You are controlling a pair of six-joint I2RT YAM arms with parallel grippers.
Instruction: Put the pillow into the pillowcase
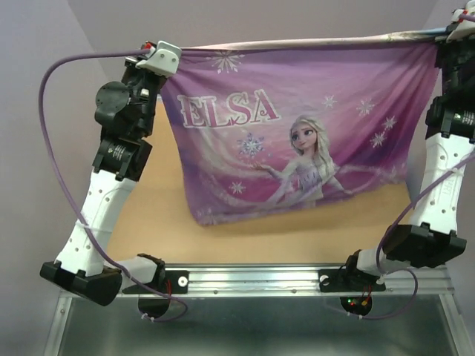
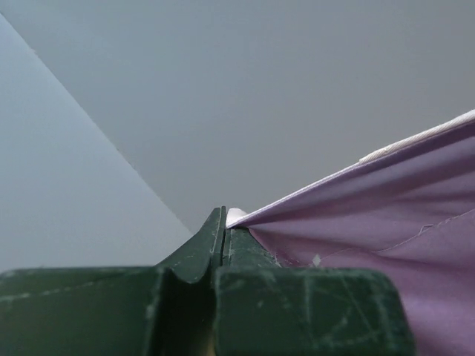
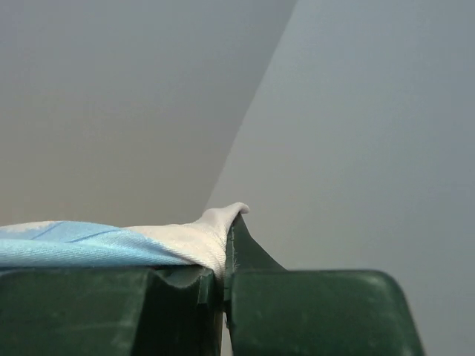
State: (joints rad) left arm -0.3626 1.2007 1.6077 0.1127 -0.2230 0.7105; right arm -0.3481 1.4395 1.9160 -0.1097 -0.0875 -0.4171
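Left pincer [image 1: 154,52] and right pincer [image 1: 454,31] each clamp a top corner of the thin purple princess-print fabric pillowcase [image 1: 297,141].

Pale grey walls [image 1: 297,18], wooden tabletop [image 1: 148,222]

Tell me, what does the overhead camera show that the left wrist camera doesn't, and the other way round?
Only overhead: the whole thin purple fabric pillowcase with its princess and ELSA lettering, held up over the tan wooden table between both arms, the right hand at its other top corner. Only left wrist: the dark green left hand up close, pinched shut on a white hem corner. Both: purple cloth stretched taut from that left hand.
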